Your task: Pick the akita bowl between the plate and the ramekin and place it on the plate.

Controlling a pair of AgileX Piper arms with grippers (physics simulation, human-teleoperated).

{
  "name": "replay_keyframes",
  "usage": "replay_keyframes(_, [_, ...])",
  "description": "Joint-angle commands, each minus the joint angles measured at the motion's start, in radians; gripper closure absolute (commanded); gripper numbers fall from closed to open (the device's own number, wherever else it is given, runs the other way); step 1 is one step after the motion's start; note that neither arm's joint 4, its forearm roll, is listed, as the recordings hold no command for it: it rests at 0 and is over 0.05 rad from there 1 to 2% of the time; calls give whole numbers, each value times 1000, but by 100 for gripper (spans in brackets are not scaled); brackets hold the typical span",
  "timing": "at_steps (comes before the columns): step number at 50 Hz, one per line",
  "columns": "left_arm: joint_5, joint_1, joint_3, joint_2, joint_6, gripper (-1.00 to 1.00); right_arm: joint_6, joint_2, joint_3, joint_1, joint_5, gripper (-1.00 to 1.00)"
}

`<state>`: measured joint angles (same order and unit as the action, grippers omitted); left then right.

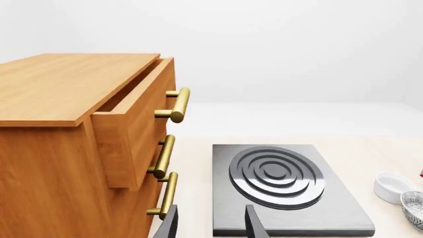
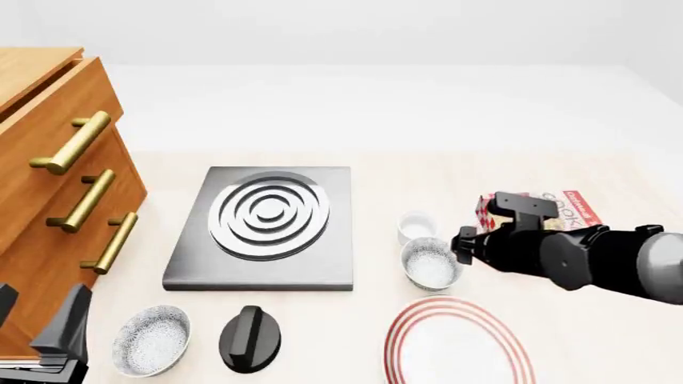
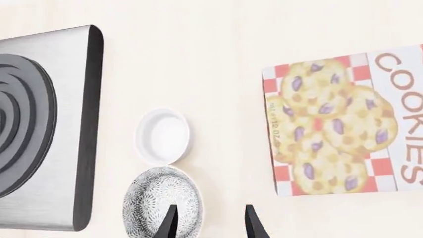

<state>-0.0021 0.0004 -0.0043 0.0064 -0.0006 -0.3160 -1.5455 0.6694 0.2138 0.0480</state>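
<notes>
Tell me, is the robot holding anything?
No. The right gripper is open above the akita bowl, and the left gripper is open and empty too.

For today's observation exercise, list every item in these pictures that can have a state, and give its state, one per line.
Wooden cabinet's top drawer: pulled partly open.
Lower drawers with brass handles: closed.
Speckled grey-white akita bowl: upright, empty, on the table between ramekin and plate.
Plain white ramekin: upright, empty.
Red-ringed white plate: bare.
Second speckled bowl: upright, empty.
Cookie box: lying flat.
Right claw: open, above the akita bowl.
Left claw: open, empty.
</notes>
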Motion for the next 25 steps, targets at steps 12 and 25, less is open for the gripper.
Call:
replay_keyframes(12, [0,0,0,0,0,-100,3,-44,-2,23,-25,-100])
replay_keyframes(25, [0,0,0,0,0,-100,4,-61,-15,32,-48,-100])
